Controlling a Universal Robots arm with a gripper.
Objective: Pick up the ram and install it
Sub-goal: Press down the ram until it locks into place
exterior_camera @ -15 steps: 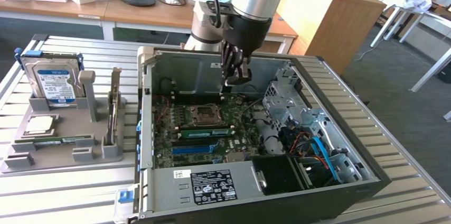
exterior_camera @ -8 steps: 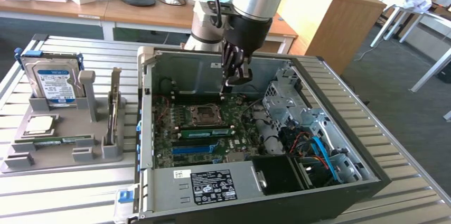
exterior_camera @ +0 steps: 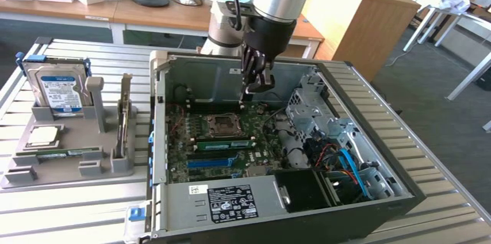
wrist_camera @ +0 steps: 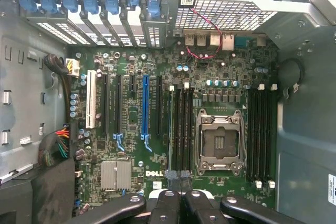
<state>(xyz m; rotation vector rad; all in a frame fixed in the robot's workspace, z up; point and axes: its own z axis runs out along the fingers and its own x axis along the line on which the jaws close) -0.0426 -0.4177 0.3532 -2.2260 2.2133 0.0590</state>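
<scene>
1. A slatted metal bench [exterior_camera: 69, 204] carries an open computer case [exterior_camera: 230, 204] in an office.
2. The ram [exterior_camera: 224, 144] seems already seated on the motherboard [wrist_camera: 131, 182], below the gripper [exterior_camera: 259, 84]; in the wrist view it stands edge-on [wrist_camera: 170, 124].
3. The gripper hovers above with fingers pressed together, holding nothing.
4. Beside it, a grey holder [exterior_camera: 46, 166] carries a hard drive [exterior_camera: 60, 88].

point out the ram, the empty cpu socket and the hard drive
ram [exterior_camera: 224, 144]: exterior view, middle of the green strip seated in the motherboard.
cpu socket [wrist_camera: 219, 141]: wrist view, middle of the open socket.
hard drive [exterior_camera: 61, 91]: exterior view, on its blue-and-white label.
</scene>
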